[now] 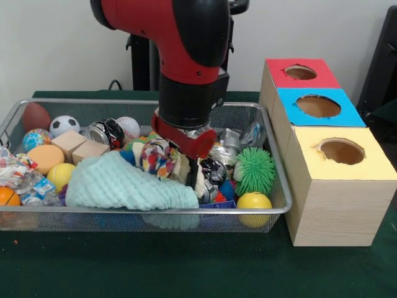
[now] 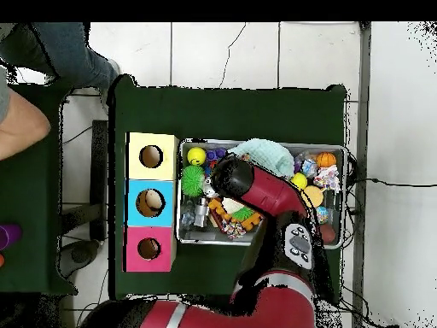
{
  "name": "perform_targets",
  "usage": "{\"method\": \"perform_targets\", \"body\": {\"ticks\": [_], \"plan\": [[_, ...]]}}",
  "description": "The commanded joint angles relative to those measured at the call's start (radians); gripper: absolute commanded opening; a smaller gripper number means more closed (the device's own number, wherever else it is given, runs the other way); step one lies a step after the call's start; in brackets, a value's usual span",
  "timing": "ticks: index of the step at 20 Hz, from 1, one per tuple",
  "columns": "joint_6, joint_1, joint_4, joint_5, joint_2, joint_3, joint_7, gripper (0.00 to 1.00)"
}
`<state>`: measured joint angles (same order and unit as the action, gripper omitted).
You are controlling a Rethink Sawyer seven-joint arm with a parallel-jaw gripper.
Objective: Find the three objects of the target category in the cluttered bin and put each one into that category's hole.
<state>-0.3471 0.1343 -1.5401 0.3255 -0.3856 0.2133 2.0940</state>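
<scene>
The gripper [image 1: 193, 162] is lowered into the middle of the bin [image 1: 260, 212], which sits on the table beside the three boxes [image 1: 335, 186]; whether its fingers are spread or clenched cannot be told. A grab here may snag the knit cloth [image 1: 124, 184] or the multicoloured rope toy [image 1: 156, 158] and drag neighbouring items out. The arm hides the fingertips and the bin's centre in the overhead view.

Lab; pedestal robot arm [image 1: 186, 56]
</scene>
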Motion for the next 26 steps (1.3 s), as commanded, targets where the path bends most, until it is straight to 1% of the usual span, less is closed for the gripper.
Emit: {"method": "perform_targets", "body": {"ticks": [1, 4, 7, 11, 12, 14, 16, 18, 20, 22, 26], "plan": [[0.077, -0.091, -0.143, 0.144, 0.099, -0.073, 0.396, 1.00], [0.089, -0.127, -0.154, 0.202, 0.107, -0.060, 0.410, 1.00], [0.070, -0.163, -0.156, 0.246, 0.109, -0.032, 0.413, 1.00], [0.027, -0.190, -0.159, 0.267, 0.098, 0.001, 0.402, 1.00], [0.029, -0.178, -0.170, 0.268, 0.088, -0.011, 0.390, 1.00], [0.023, -0.172, -0.175, 0.260, 0.080, -0.007, 0.369, 1.00], [0.020, -0.150, -0.184, 0.238, 0.065, -0.008, 0.328, 1.00], [0.013, -0.107, -0.203, 0.203, 0.035, -0.020, 0.266, 1.00], [-0.020, -0.070, -0.216, 0.160, -0.003, -0.012, 0.196, 1.00], [-0.074, -0.041, -0.217, 0.114, -0.046, 0.012, 0.128, 1.00], [-0.231, 0.009, -0.203, 0.015, -0.151, 0.062, 0.035, 1.00]]}}
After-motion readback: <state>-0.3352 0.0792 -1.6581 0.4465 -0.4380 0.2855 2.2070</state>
